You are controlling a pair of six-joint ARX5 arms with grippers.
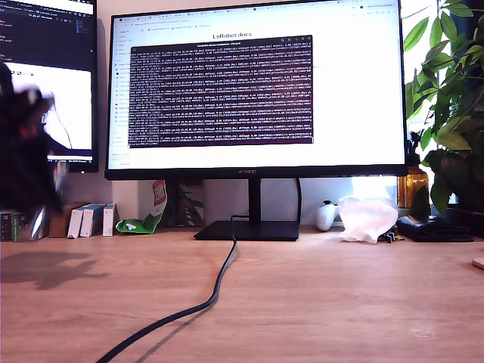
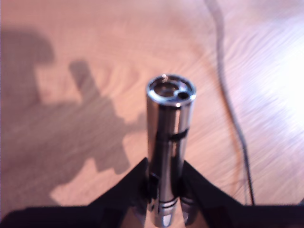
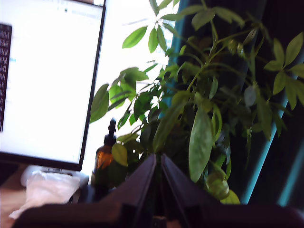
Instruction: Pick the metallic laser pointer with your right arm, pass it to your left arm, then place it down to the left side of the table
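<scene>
First wrist view: metallic laser pointer [image 2: 168, 137] clamped between the two black fingers of my first gripper [image 2: 164, 190], held well above the table [image 2: 95, 57]. Silver barrel pointing away from the jaws toward the camera, ringed open end foremost, the farther end down between the fingers. Jaws narrow, pressed on the barrel from both sides. Below, blurred grain, a dark shadow of the arm, and a black cable [image 2: 228, 95] crossing the wood without touching the pointer.

Second wrist view: my second gripper [image 3: 159, 180] aimed off the table toward a leafy green plant [image 3: 199, 109], fingertips meeting with only a thin seam between them, nothing held. Amber bottle [image 3: 105, 156] with a dark pump top beside the plant, edge of a bright monitor [image 3: 47, 80] next to it, crumpled white plastic [image 3: 45, 190] under the screen.

Exterior view: dark blurred arm [image 1: 26, 151] at the exterior view's left edge, raised above the table [image 1: 340, 302], shadow on the wood beneath. Pointer not made out here. Cable [image 1: 219, 280] running from the monitor [image 1: 257, 87] stand toward the near edge.
</scene>
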